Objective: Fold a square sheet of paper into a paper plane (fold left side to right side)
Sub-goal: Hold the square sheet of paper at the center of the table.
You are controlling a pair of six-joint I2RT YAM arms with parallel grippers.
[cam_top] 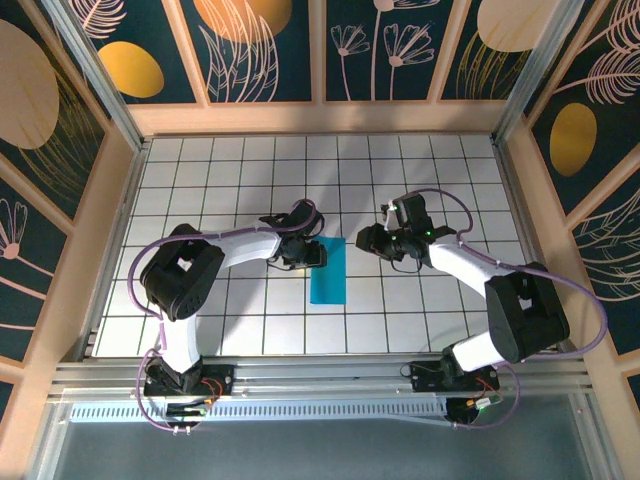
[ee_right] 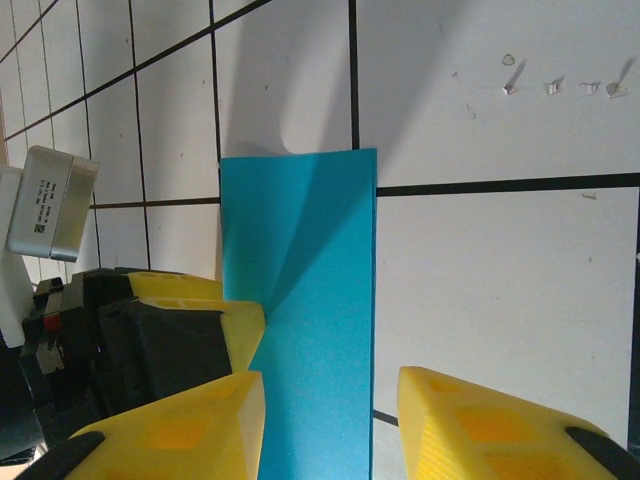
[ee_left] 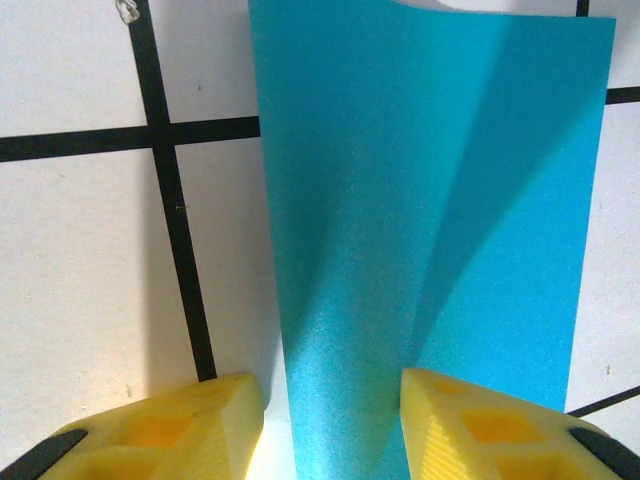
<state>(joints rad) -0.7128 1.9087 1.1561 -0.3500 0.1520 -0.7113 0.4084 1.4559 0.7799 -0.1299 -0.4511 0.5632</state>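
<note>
**A:** Left end effector [cam_top: 312, 256] is parked over the folded sheet's [cam_top: 328, 270] far left edge, so that side's blocked.

**B:** Right end effector [cam_top: 365, 241] hangs off to the sheet's right, bare tile between them.

**A:** Near tiles of the table [cam_top: 250, 330] look free.

**B:** The wooden wall [cam_top: 100, 230] hems the left, and the far rows are probably passable.

This looks like a robotics lab test cell. Two robot arms [cam_top: 240, 243] trailing purple cables [cam_top: 134, 272] are bolted to an aluminium rail [cam_top: 320, 376] along a white grid-lined table [cam_top: 200, 190]. Wood-framed panels [cam_top: 260, 50] painted with leaves and flowers box it in.
</note>
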